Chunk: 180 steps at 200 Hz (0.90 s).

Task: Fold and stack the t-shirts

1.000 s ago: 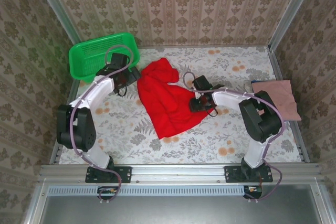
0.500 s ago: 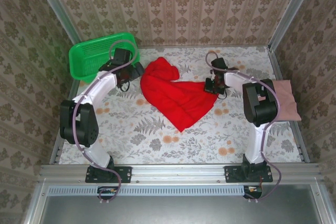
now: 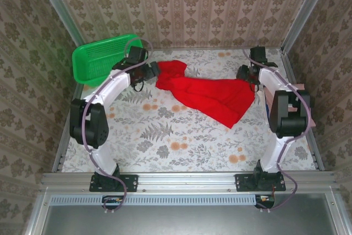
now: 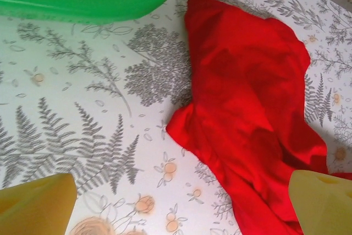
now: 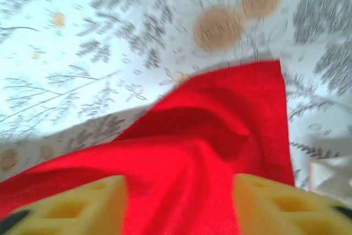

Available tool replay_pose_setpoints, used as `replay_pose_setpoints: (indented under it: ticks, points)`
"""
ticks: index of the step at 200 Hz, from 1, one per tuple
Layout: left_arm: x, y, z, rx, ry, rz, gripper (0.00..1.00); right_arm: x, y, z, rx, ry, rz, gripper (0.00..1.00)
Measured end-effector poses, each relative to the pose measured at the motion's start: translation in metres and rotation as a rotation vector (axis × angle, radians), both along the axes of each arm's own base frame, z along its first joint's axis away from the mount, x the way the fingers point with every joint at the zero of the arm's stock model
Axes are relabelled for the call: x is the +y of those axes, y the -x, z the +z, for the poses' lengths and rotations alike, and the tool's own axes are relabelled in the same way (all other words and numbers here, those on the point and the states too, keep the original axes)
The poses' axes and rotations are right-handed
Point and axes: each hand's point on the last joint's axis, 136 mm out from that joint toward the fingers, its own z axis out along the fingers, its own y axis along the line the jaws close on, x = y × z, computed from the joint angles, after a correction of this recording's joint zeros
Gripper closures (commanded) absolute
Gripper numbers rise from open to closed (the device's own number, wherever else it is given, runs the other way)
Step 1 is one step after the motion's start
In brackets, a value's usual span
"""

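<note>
- Top external view, item one — red t-shirt (image 3: pixel 212 94): bright red cloth on the flowered table (image 3: pixel 181 136), toward the far side. It is drawn out in a long band from left to right, bunched at its left end, and it widens to a point that hangs toward the near edge on the right. Creased, not folded.
- Same shirt, left wrist view (image 4: pixel 247 108): rumpled, with deep folds, its edge lying flat on the table.
- Item two — pink t-shirt (image 3: pixel 268 104): dusty pink, at the right edge of the table, mostly hidden under the right arm.
- Green basket (image 3: pixel 102 59): far left corner, just beside the left wrist and apart from the red shirt.
- Left arm: elbow out at the left edge, forearm angled up toward the far side. Left gripper (image 3: pixel 154 70) sits at the bunched end of the red shirt. On its wrist camera (image 4: pixel 179 207) I see the yellow fingers (image 4: pixel 38 205) spread wide above the cloth, holding nothing.
- Right arm: elbow over the pink shirt, forearm reaching to the far right corner. Right gripper (image 3: pixel 242 74) sits at the right end of the red shirt. On its blurred wrist camera (image 5: pixel 179 202) the fingers (image 5: pixel 286 205) stand apart with red cloth lying in the gap — not pinched, as far as I can see.
</note>
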Motion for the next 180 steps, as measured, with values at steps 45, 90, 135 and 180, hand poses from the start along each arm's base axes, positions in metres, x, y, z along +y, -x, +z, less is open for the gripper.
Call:
replay_pose_setpoints:
  ticks: [45, 90, 135, 180]
  points:
    - [-0.013, -0.027, -0.029, 0.069, 0.039, 0.061, 0.05, 0.058, 0.039, 0.046, -0.118, 0.04, 0.164, 0.0]
    - [-0.03, -0.054, -0.071, 0.151, 0.083, 0.11, 0.21, 0.125, 0.109, 0.012, -0.039, 0.002, 0.34, 0.04]
    - [-0.035, -0.054, -0.105, 0.242, 0.121, 0.173, 0.17, 0.166, 0.149, -0.019, 0.056, -0.034, 0.423, 0.1]
    - [-0.009, -0.016, -0.1, 0.221, 0.097, 0.269, 0.08, 0.156, 0.156, -0.063, 0.199, -0.003, 0.344, 0.22]
